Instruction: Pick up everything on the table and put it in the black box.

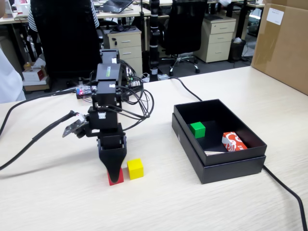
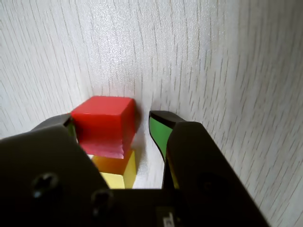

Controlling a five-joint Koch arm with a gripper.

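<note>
Gripper (image 2: 142, 124) lowered over the red cube (image 1: 115, 177), jaws apart and straddling it, ready to clamp. Yellow cube (image 1: 135, 169) sits just beside the red cube; green cube (image 1: 198, 129) already lies inside the black box (image 1: 231, 168).

Arm folded low, wrist pointing straight down; pincer (image 1: 114, 179) at tabletop level, jaws parted, tips apart.

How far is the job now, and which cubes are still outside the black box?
Done: the green cube lies inside the black box, near a red-and-white packet. In hand: the claw is down at the red cube, jaws open around it with a gap on one side, not yet closed. Left: the red cube and the yellow cube beside it, both on the table.
</note>
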